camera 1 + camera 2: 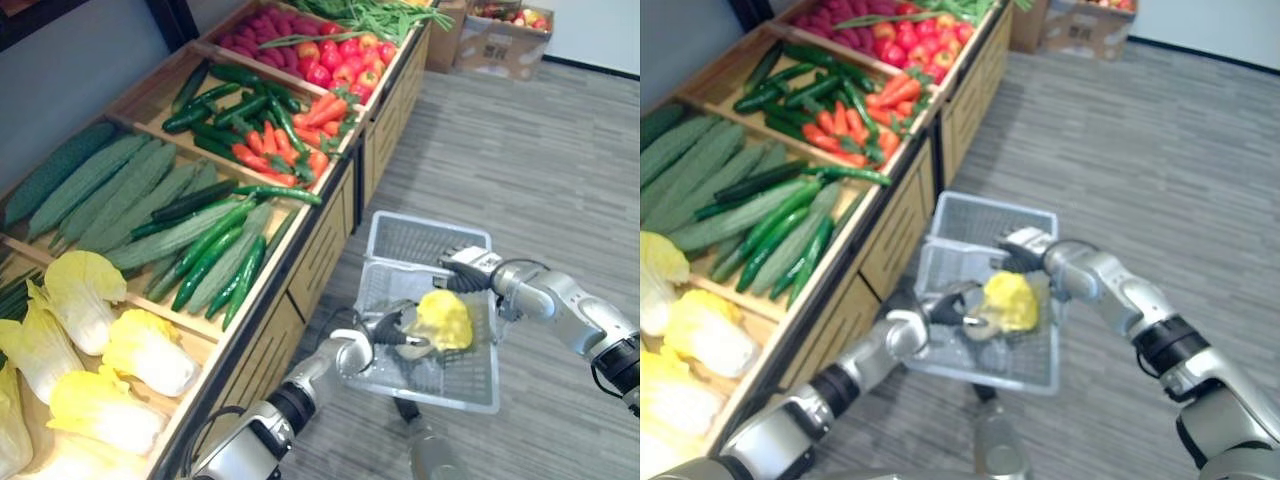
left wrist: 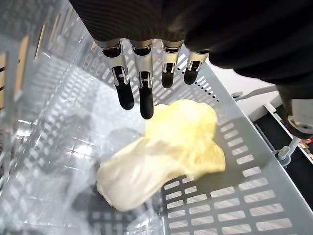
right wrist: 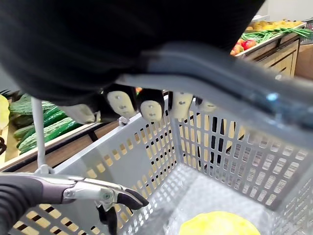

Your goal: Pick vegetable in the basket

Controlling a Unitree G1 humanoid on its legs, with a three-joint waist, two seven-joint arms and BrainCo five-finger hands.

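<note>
Item: yellow cabbage | location: lying in grey mesh basket | left hand: fingers straight, just above cabbage, holding nothing | right hand: fingers curled round handle

The vegetable is a leafy cabbage head, bright yellow at its frilled top and creamy white toward the stalk end, with what looks like clear film bunched around that pale end. It lies on its side on the slotted bottom of the basket, toward the basket's right wall. The basket is pale grey plastic with perforated walls and sits upright, near and right of centre.
</note>
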